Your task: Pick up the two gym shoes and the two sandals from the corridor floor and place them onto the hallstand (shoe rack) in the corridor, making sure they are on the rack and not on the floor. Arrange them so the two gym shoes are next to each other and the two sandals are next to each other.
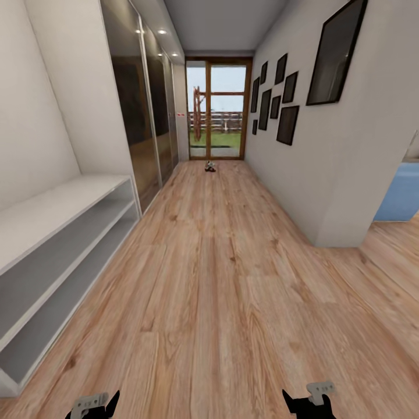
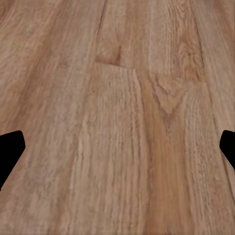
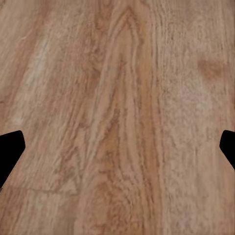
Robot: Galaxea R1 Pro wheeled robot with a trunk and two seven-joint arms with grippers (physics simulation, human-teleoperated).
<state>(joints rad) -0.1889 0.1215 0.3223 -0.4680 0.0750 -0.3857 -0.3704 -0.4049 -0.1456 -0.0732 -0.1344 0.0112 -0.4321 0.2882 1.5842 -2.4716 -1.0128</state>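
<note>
Far down the corridor floor (image 1: 221, 279) lies a small shoe-like heap (image 1: 210, 167); both claws, left (image 2: 117, 152) and right (image 3: 117, 152), hang spread apart, empty.

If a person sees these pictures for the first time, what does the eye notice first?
Probably the long corridor floor of wood planks, running to a glass door at the far end, where something small lies. A white open-shelf unit stands along the left wall; dark picture frames hang on the right wall.
</note>
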